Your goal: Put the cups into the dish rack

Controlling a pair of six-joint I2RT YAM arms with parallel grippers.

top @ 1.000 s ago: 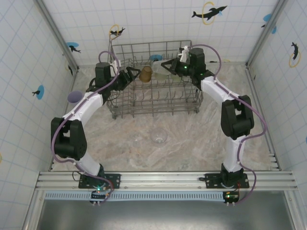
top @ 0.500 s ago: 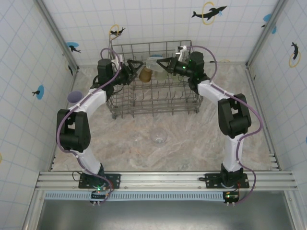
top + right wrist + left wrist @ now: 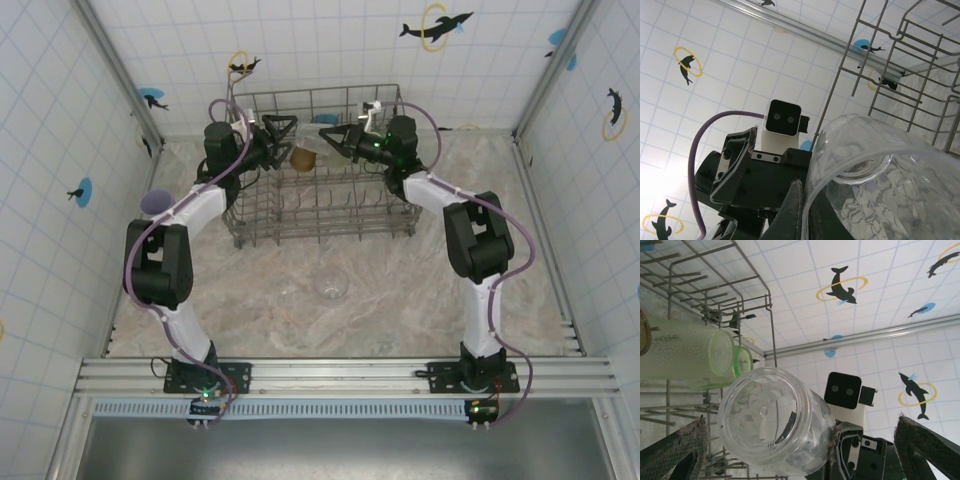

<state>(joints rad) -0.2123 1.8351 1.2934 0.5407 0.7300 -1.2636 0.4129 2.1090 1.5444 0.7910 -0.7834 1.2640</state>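
Right gripper is clamped on the thin wall of a clear cup; from the right wrist view the pinch looks to be at the rim. The cup is on its side in the air over the far part of the dish rack, one end pointing left.

Left gripper sits straight across from it, jaws spread wide and empty. The left wrist view has the cup's end between its fingers. Can't tell if anything touches yet.

In the rack:
- amber cup, far left
- two green cups, lying among the wires

On the table:
- second clear cup, near centre
- lilac cup, by the left wall

Reads as a handover or a two-arm placement, not sure which. Either way:
- Left should close around the cup body, not the lip. The plastic looks slick and will likely flex.
- Right lets go only once left has a firm squeeze, otherwise the cup drops onto the tines.
- Keep both wrists above the far wall and tines, since there's little room between the two grippers.
- Tip it mouth down onto a free tine row, clear of the amber and green cups.
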